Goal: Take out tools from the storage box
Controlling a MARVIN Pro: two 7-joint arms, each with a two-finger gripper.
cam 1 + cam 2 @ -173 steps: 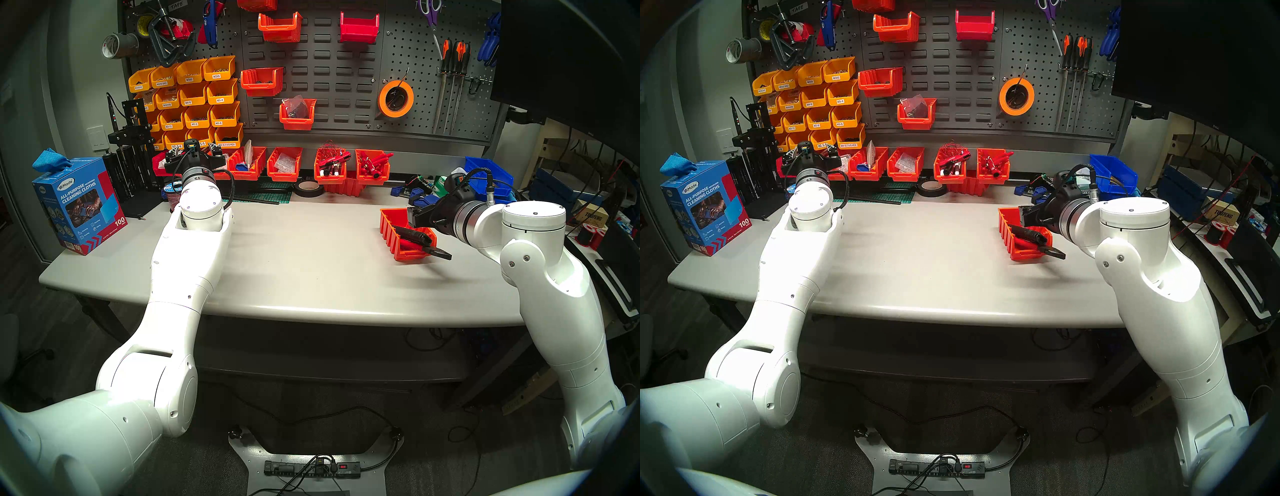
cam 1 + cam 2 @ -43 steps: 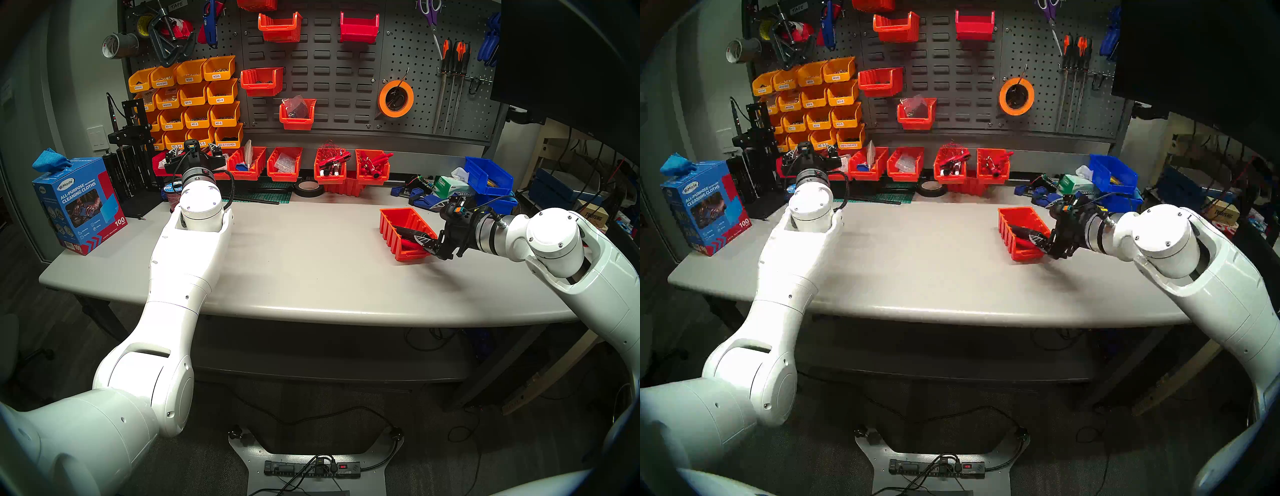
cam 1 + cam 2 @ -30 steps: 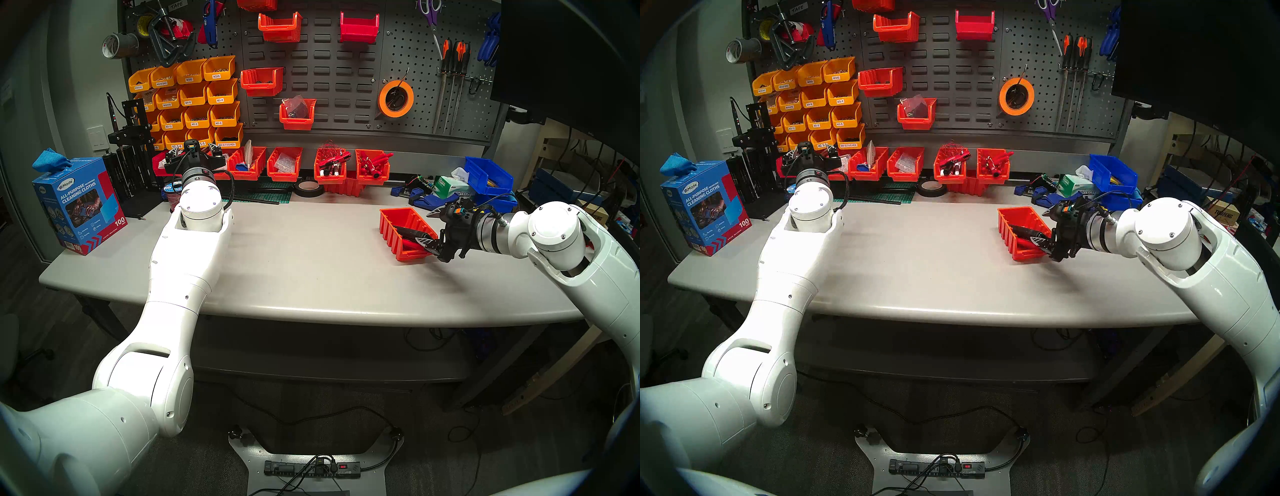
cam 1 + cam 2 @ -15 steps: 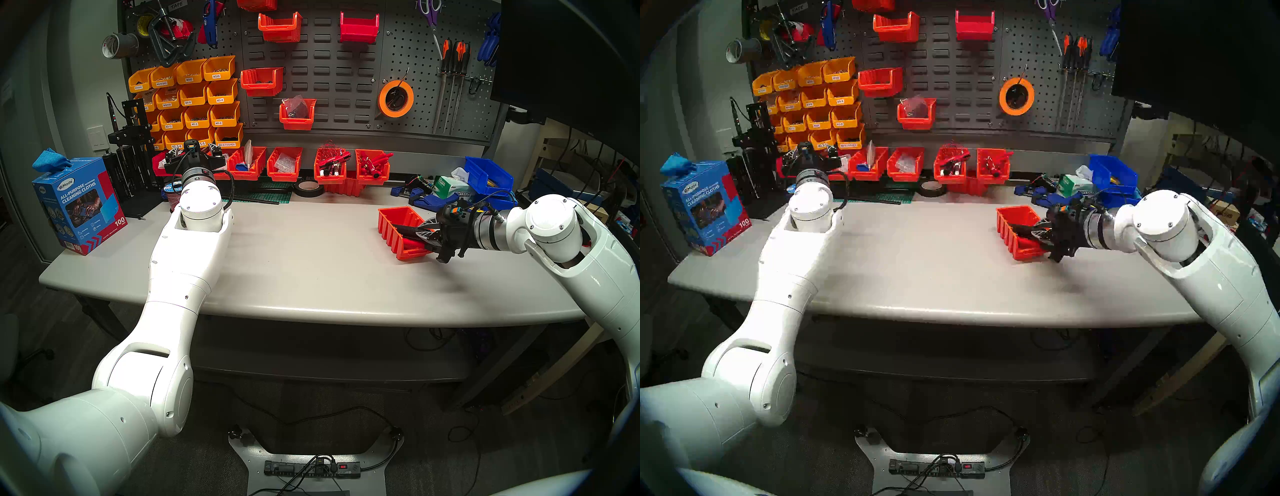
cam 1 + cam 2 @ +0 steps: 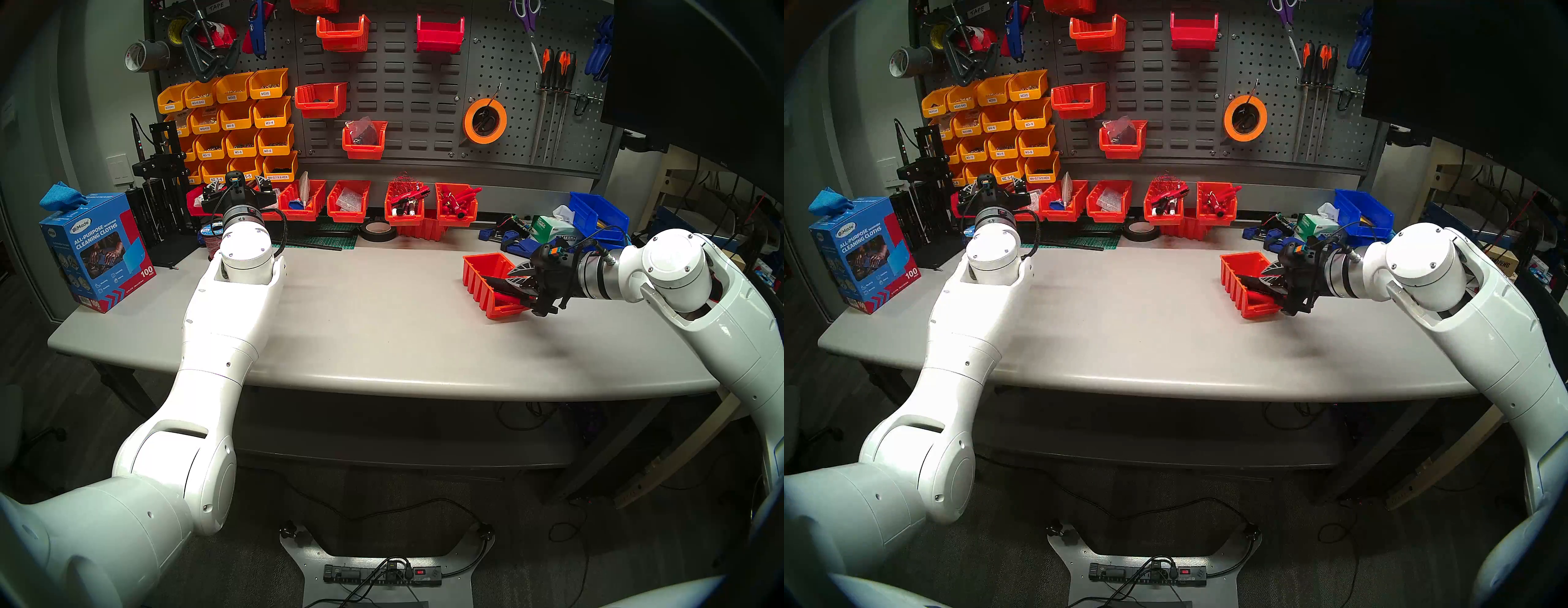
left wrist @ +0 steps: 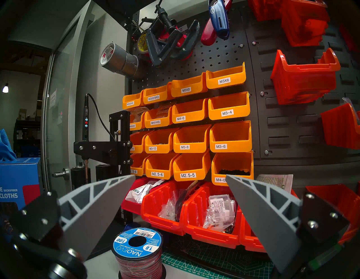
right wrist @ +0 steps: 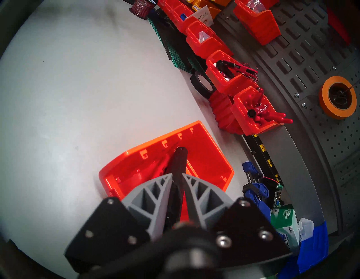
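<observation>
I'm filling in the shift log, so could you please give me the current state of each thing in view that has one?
Right claw: closed around the black hand tool.
Black hand tool: in the claw's grip, far end inside the orange-red bin.
Orange-red bin: upright on the table, tools inside.
Left claw: open, empty.

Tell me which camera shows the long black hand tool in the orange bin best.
The right wrist view: the black hand tool runs between its fingers. Both head views show it small, partly hidden. The left wrist view misses it.
</observation>
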